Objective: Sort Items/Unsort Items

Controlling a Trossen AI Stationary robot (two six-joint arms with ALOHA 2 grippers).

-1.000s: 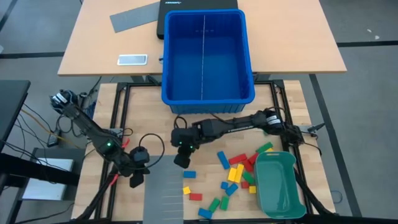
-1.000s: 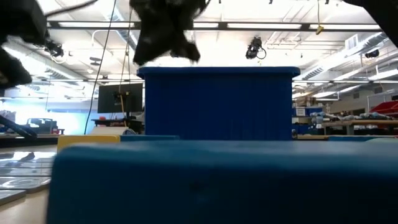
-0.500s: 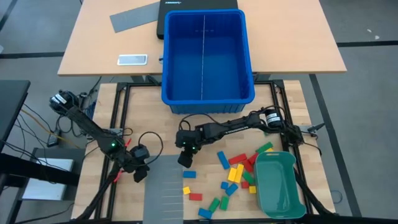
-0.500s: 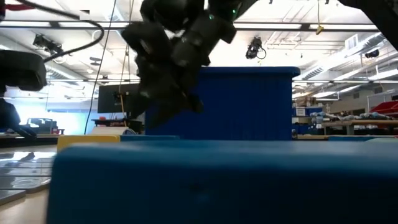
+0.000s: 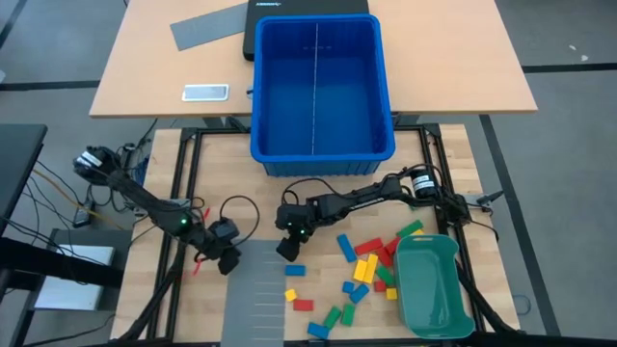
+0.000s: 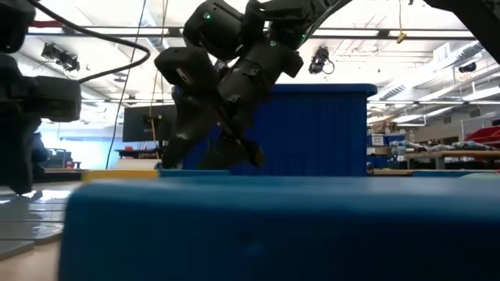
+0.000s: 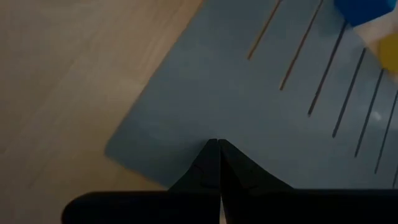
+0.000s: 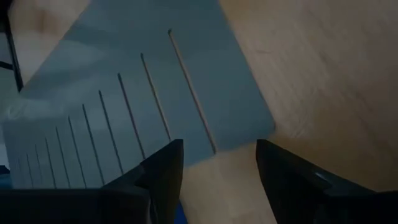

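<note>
Red, yellow, green and blue blocks [image 5: 364, 268] lie scattered on the wooden table between the grey slotted sheet [image 5: 255, 306] and the teal tray [image 5: 429, 284]. My right gripper [image 5: 286, 251] hangs open, pointing down over the sheet's far right corner [image 8: 249, 118], with nothing between its fingers; a blue block [image 5: 294, 271] lies just near of it. My left gripper [image 5: 229, 262] is shut, its tips [image 7: 217, 143] at the sheet's far left corner [image 7: 134, 146]. A blue block [image 7: 364, 9] and a yellow one [image 7: 388, 53] show beyond. My left gripper is shut, with its tips over the grey sheet just inside the far left corner [image 7: 186, 134]. It slants down from the table's left. Whether the tips touch the sheet, I cannot tell.
A large blue bin [image 5: 321, 87] stands at the far side, partly on a second table that also holds a phone [image 5: 205, 93] and a grey sheet [image 5: 207, 27]. A blue block [image 6: 266, 226] fills the low view's foreground. Bare wood lies left of the slotted sheet.
My right gripper has come down toward the sheet's far right corner and opened. My left gripper, still shut, has sunk and gone toward the table's right and far side, reaching the sheet's far left corner. No block has moved.
</note>
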